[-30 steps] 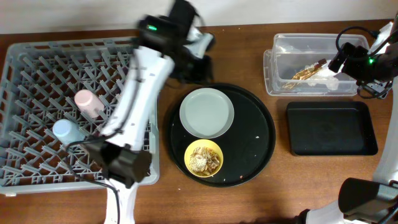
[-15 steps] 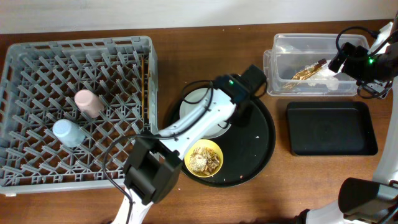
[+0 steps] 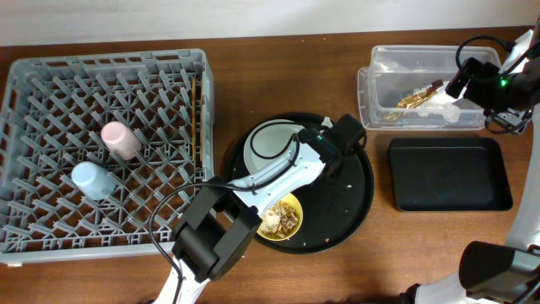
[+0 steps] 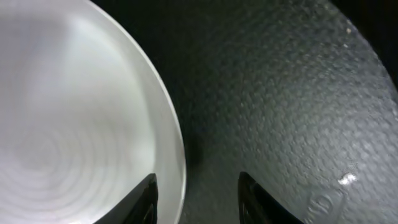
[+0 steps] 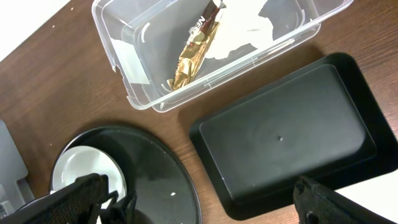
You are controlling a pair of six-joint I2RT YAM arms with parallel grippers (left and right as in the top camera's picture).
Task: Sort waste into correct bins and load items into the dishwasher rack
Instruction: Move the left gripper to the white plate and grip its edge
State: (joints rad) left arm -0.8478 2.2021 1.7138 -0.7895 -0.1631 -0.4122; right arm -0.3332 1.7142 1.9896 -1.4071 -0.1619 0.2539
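grey plate (image 4: 74, 112) sits right under the left gripper (image 4: 198, 186), its fingers (image 4: 144, 199) parted and straddling the rim, not clamped on anything. the plate rests on the round black tray (image 4: 280, 93), and just beside it, toward the front, is the yellow bowl (image 3: 289, 225) with the beige food scraps (image 3: 274, 219) inside. out to the left is the dishwasher rack (image 3: 110, 57): pink cup (image 3: 120, 139) and light-blue cup (image 3: 91, 179) in among the pegs, chopsticks (image 3: 201, 118) along its right wall. far right, the right gripper (image 5: 199, 186) hangs wide open, holding nothing, near the shallow black tray (image 5: 280, 137). beyond that, the clear tub (image 5: 118, 56) holds the gold-brown wrapper (image 5: 193, 56) and the white napkin (image 5: 249, 31).
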